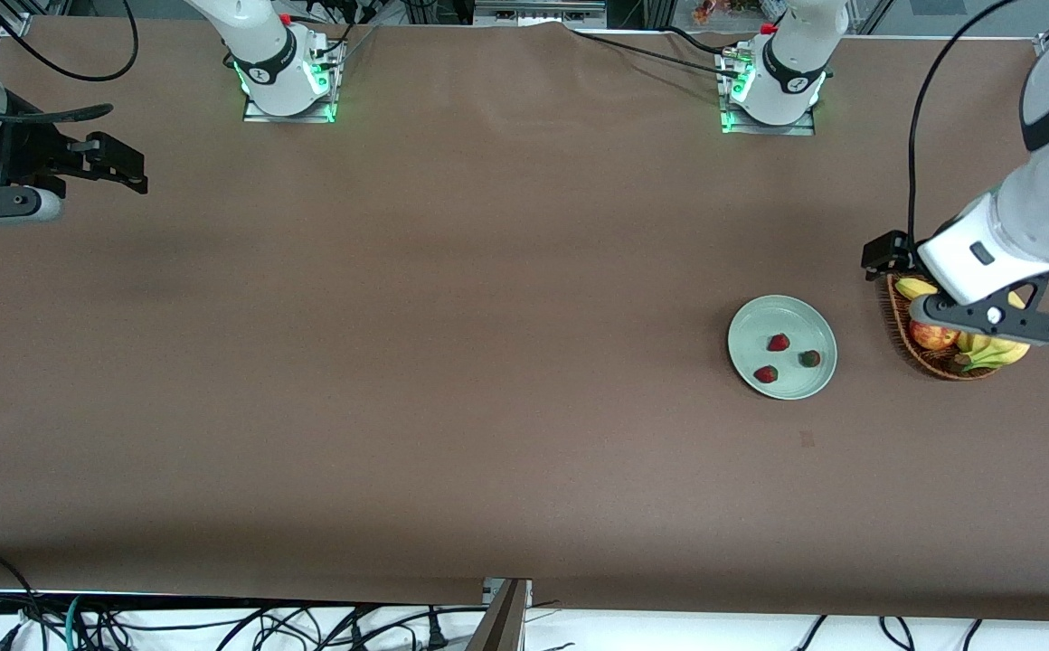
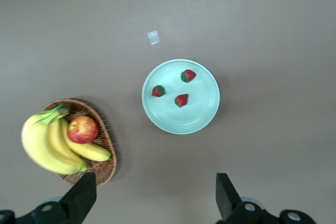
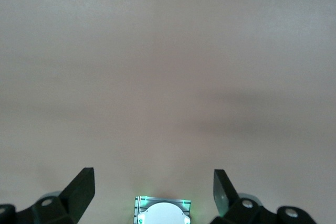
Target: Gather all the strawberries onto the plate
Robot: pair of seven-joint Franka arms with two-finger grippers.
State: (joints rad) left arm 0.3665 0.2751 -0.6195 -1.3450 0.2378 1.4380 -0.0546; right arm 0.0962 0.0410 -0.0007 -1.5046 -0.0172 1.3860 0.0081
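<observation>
All three strawberries (image 1: 779, 343) (image 1: 810, 359) (image 1: 766, 373) are in the plate (image 1: 755, 318), apart from each other, none touching the rim. No berry shows loose on the worktop (image 1: 452, 344) in any view, so I'd call the collection done; nothing left but parking the arms.

Plate sits toward the left arm's end of the worktop, just beside the wicker basket (image 1: 897, 327) holding bananas (image 1: 995, 351) and an apple (image 1: 933, 336). The basket lies closer to that end than the plate.

Left claw (image 1: 940, 289) hangs over the basket, spread wide, holding nothing. Right claw (image 1: 131, 167) waits over the right arm's end of the worktop, also spread, empty.

View differences: left wrist view shows plate, berries and the whole basket unobstructed, plus a small pale scrap (image 2: 153, 37) near the plate; front view has the arm covering part of the basket. Right wrist view shows bare worktop and an arm base (image 3: 161, 211), no task items.
</observation>
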